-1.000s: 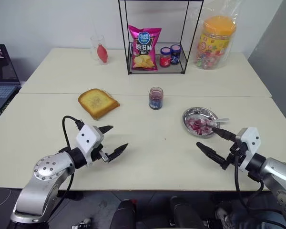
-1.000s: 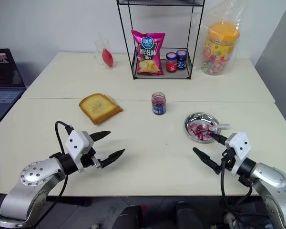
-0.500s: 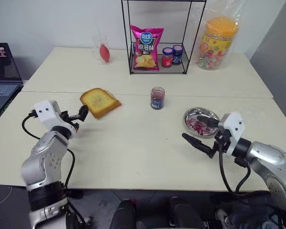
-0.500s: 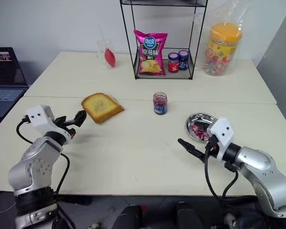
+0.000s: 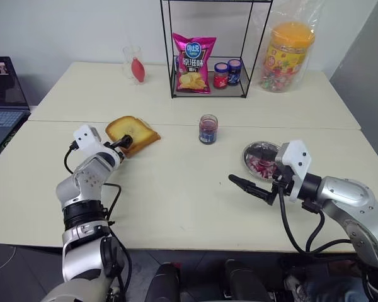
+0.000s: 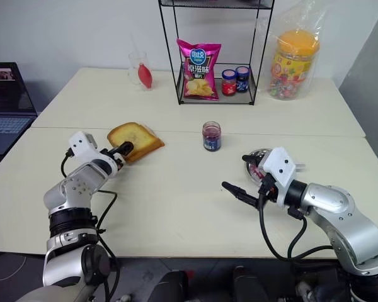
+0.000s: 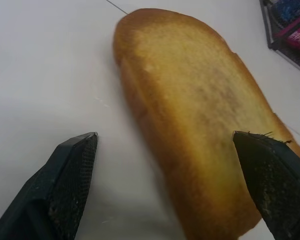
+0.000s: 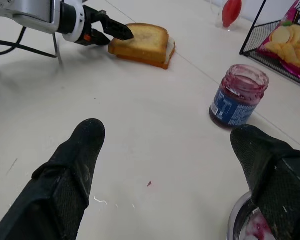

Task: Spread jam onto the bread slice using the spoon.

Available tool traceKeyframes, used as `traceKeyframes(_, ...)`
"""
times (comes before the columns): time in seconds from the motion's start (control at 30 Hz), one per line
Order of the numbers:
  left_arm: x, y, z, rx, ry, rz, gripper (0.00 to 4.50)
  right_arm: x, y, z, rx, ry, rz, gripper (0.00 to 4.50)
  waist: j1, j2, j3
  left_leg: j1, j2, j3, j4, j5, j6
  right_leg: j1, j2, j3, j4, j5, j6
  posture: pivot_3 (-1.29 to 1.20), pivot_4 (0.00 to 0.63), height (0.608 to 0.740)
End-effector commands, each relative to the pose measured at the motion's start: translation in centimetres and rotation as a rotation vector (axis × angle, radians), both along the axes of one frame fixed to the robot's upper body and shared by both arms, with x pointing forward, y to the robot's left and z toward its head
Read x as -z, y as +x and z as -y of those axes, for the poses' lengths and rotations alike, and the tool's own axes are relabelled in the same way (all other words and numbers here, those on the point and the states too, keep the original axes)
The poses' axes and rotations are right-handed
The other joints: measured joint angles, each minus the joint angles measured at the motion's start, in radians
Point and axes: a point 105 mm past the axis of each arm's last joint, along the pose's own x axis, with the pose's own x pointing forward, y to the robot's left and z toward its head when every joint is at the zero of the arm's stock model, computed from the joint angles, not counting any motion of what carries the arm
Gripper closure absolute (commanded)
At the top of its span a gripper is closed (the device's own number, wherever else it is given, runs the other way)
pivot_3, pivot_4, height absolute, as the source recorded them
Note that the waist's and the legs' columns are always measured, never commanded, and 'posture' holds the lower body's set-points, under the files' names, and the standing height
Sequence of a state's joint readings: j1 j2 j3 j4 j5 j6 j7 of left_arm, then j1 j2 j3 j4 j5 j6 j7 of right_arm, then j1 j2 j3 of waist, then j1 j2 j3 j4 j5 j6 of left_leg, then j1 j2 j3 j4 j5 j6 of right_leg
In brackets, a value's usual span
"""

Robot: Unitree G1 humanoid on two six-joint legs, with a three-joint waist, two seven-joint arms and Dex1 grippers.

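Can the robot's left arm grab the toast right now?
Probably yes. The left tool is open and right at the bread slice; in the wrist view one finger sits beside the slice, the other over it. Nothing lies between.

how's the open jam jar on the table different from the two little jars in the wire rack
The jam jar stands alone on the table with no lid, dark jam showing through the glass; the two rack jars sit side by side on the wire rack, beside the chip bag. They are capped, one red lid, one blue. All three are small, upright and labelled.
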State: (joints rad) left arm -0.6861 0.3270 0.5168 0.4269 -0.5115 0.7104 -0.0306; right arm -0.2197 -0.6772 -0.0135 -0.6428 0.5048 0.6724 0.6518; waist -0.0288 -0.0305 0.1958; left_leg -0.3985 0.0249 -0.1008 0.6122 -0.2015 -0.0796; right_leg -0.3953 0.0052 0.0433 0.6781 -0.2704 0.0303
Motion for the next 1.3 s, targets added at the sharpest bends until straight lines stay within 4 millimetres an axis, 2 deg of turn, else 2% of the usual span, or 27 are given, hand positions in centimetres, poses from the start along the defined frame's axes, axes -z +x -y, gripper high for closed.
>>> traceKeyframes(0.03,-0.2,0.5,0.5,0.0,-0.049,0.002,0.37,-1.1,-0.4,-0.3,-0.027,-0.006,0.043,0.0,0.0,0.0,0.0,0.0,0.0,0.0,0.0,0.0,0.0,0.0,0.0,0.0,0.0,0.0,0.0,0.0,0.15,0.74)
traceKeyframes(0.07,-0.2,0.6,0.5,-0.005,-0.059,-0.004,0.47,-1.2,-0.4,-0.3,-0.026,-0.007,0.045,0.0,0.0,0.0,0.0,0.0,0.0,0.0,0.0,0.0,0.0,0.0,0.0,0.0,0.0,0.0,0.0,0.0,0.15,0.74)
traceKeyframes(0.33,-0.8,1.1,1.1,-0.006,-0.068,0.018,2.29,-1.4,-0.4,-0.2,-0.022,-0.007,0.048,0.0,0.0,0.0,0.0,0.0,0.0,0.0,0.0,0.0,0.0,0.0,0.0,0.0,0.0,0.0,0.0,0.0,0.15,0.74)
traceKeyframes(0.5,-1.1,1.2,1.1,-0.016,-0.068,0.033,3.19,-1.5,-0.4,-0.2,-0.023,-0.006,0.049,0.0,0.0,0.0,0.0,0.0,0.0,0.0,0.0,0.0,0.0,0.0,0.0,0.0,0.0,0.0,0.0,0.0,0.15,0.74)
traceKeyframes(0.67,-2.2,1.3,1.3,-0.015,-0.041,0.073,4.18,-1.5,-0.3,-0.2,-0.023,-0.005,0.052,0.0,0.0,0.0,0.0,0.0,0.0,0.0,0.0,0.0,0.0,0.0,0.0,0.0,0.0,0.0,0.001,0.0,0.15,0.74)
traceKeyframes(0.77,-3.2,1.3,1.5,0.006,-0.008,0.116,4.47,-1.5,-0.3,-0.2,-0.021,-0.004,0.054,0.0,0.0,0.0,0.0,0.0,0.0,0.0,0.0,0.0,-0.001,0.0,0.0,0.0,0.0,0.0,0.001,0.0,0.15,0.74)
traceKeyframes(0.93,-5.6,0.2,2.7,0.117,0.097,0.225,4.49,-1.4,-0.2,0.2,-0.011,-0.007,0.057,0.0,0.0,0.0,0.0,-0.001,0.0,0.0,0.0,0.0,-0.001,0.0,0.0,0.0,0.0,0.0,0.001,0.0,0.15,0.74)
traceKeyframes(1.1,-7.3,-1.8,3.6,0.239,0.118,0.307,4.49,-1.3,-0.2,0.5,-0.001,-0.01,0.057,0.0,-0.002,-0.001,0.0,-0.001,0.001,0.0,-0.001,0.0,-0.001,-0.001,0.0,0.0,-0.001,0.0,0.001,0.0,0.15,0.74)
traceKeyframes(1.2,-7.4,-3.2,3.2,0.262,0.13,0.309,4.49,-1.2,-0.1,0.8,0.005,-0.01,0.054,0.0,-0.003,-0.001,0.0,-0.001,0.001,0.0,-0.001,0.0,-0.001,-0.001,0.0,0.0,-0.001,0.0,0.001,0.0,0.15,0.74)
traceKeyframes(1.3,-6.7,-3.7,2.2,0.221,0.181,0.285,4.49,-1.1,0.1,0.9,0.004,-0.008,0.051,0.0,-0.004,-0.001,0.0,0.0,0.001,0.001,0.0,0.0,-0.001,-0.001,0.0,0.001,-0.001,0.0,0.001,0.0,0.15,0.74)
